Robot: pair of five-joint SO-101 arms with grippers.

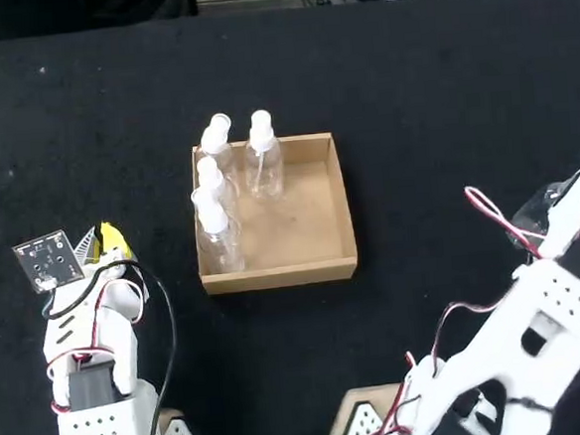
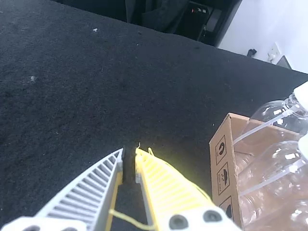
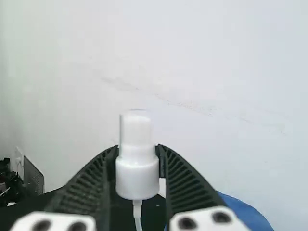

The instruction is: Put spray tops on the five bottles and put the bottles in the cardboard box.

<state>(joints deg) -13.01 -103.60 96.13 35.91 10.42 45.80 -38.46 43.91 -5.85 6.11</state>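
Clamped in my right gripper [image 3: 137, 150] is a white spray top [image 3: 136, 166]. The two black fingers [image 3: 91, 185] press its collar from either side, the nozzle end stands up past the fingertips, and the thin dip tube [image 3: 137, 214] hangs down between them. This gripper is raised and faces a pale wall [image 3: 216, 57]. From above, my right arm [image 1: 536, 320] slants over the near right part of the black table [image 1: 442, 117]. At the arm's far end a clear, bottle-like shape [image 1: 546, 208] shows, partly hidden by the arm, and I cannot tell whether it lies on the table or touches anything. My left gripper [image 2: 129, 156] is drawn almost together, with a thin slit between the grey finger [image 2: 91, 192] and the yellow finger [image 2: 163, 187] and nothing in it. It points over bare table near the cardboard box [image 1: 279, 275], on the side of its left wall and apart from it. The box sits open near the middle of the table, well apart from my right arm. Four clear bottles [image 1: 217, 240] stand upright in it, each with a white top on. Three stand in a row along the wall on my left arm's side. The fourth bottle [image 1: 265, 169] stands beside the farthest of them, against the far wall.
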